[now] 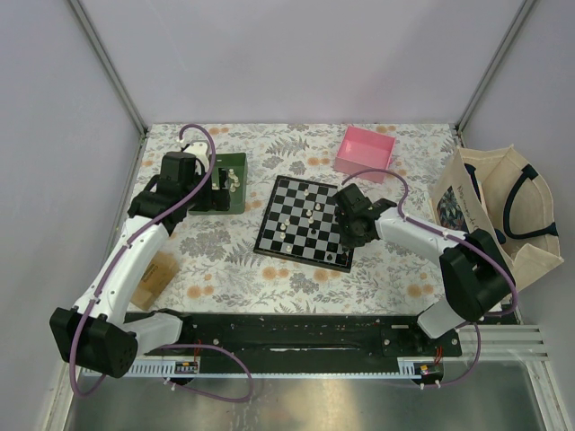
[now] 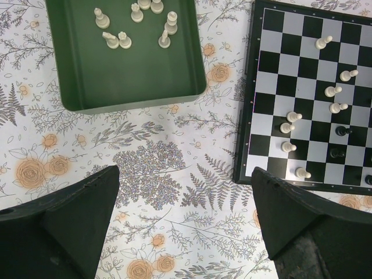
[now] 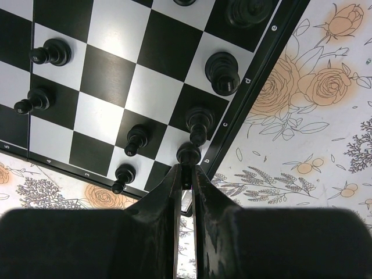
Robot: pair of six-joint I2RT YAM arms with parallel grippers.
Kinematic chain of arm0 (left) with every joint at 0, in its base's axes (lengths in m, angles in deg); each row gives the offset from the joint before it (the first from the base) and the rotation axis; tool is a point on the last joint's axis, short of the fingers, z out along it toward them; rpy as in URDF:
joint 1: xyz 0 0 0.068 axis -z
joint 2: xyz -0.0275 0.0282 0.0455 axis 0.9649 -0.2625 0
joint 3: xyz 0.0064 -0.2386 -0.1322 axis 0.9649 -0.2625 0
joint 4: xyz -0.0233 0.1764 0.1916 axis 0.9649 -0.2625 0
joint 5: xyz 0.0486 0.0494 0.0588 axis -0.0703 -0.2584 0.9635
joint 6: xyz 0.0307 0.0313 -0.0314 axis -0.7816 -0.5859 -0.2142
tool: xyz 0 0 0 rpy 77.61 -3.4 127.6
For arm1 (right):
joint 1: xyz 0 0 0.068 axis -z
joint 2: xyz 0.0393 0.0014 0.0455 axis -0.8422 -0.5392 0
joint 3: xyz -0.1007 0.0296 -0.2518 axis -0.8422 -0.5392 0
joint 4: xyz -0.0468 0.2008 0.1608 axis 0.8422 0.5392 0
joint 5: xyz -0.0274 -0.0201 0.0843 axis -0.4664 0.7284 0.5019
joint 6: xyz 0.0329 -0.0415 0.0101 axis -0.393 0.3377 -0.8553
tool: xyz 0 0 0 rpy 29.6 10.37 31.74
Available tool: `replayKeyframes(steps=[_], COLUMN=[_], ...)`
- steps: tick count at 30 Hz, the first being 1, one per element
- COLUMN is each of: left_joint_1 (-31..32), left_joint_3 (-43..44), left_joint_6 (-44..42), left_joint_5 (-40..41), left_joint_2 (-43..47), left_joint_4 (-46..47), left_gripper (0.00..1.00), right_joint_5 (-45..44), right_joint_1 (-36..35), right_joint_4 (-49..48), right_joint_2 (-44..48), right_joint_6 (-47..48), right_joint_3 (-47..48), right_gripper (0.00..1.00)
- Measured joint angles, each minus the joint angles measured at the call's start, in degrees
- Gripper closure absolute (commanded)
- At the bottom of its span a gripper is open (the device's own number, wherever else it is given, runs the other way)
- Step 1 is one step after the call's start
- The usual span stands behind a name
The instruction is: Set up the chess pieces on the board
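The checkered board (image 1: 304, 222) lies mid-table with white and black chess pieces standing on it. In the right wrist view my right gripper (image 3: 186, 170) is shut on a black piece (image 3: 189, 154) over the board's (image 3: 110, 70) edge squares, beside other black pieces (image 3: 222, 72). My right gripper (image 1: 347, 233) sits at the board's right side. My left gripper (image 2: 186, 200) is open over bare tablecloth, with nothing between its fingers (image 2: 75, 215). Ahead of it, several white pieces (image 2: 122, 39) lie in the green tray (image 2: 133, 87). White pieces (image 2: 333, 90) stand on the board (image 2: 273, 87) to its right.
A pink box (image 1: 366, 150) stands behind the board. A cream tote bag (image 1: 499, 211) leans at the right edge. A small brown box (image 1: 154, 274) lies by the left arm. The green tray (image 1: 235, 171) is left of the board, partly under my left gripper (image 1: 214, 194).
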Motion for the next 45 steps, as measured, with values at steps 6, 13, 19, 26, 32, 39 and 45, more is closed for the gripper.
replayKeyframes(steps=[6,13,19,26,32,39,45], left_joint_1=[0.00,-0.02,-0.02,0.00,-0.02,0.00,-0.02], left_joint_3=[0.00,0.00,0.00,0.00,0.00,0.00,0.00], left_joint_6=[0.00,0.00,0.00,0.00,0.00,0.00,0.00], left_joint_5=[-0.02,-0.02,-0.02,-0.11,-0.33,-0.50,-0.61], left_joint_2=[0.00,0.00,0.00,0.00,0.00,0.00,-0.02], left_joint_4=[0.00,0.00,0.00,0.00,0.00,0.00,0.00], left_gripper=[0.01,0.01,0.01,0.01,0.01,0.01,0.01], right_joint_5=[0.07,0.11,0.07,0.09,0.11,0.22,0.63], right_joint_1=[0.00,0.00,0.00,0.00,0.02,0.04,0.07], right_joint_4=[-0.26,-1.46,-1.64,-1.68,-1.66,-1.68,-1.97], right_joint_2=[-0.04,-0.07,-0.07,-0.07,-0.07,-0.04,-0.15], right_joint_6=[-0.04,-0.35,-0.50,-0.48,-0.48,-0.46,-0.48], right_joint_3=[0.00,-0.13,-0.24,-0.28,-0.28,-0.33,-0.37], right_gripper=[0.97,0.97,0.97,0.97,0.97,0.96,0.86])
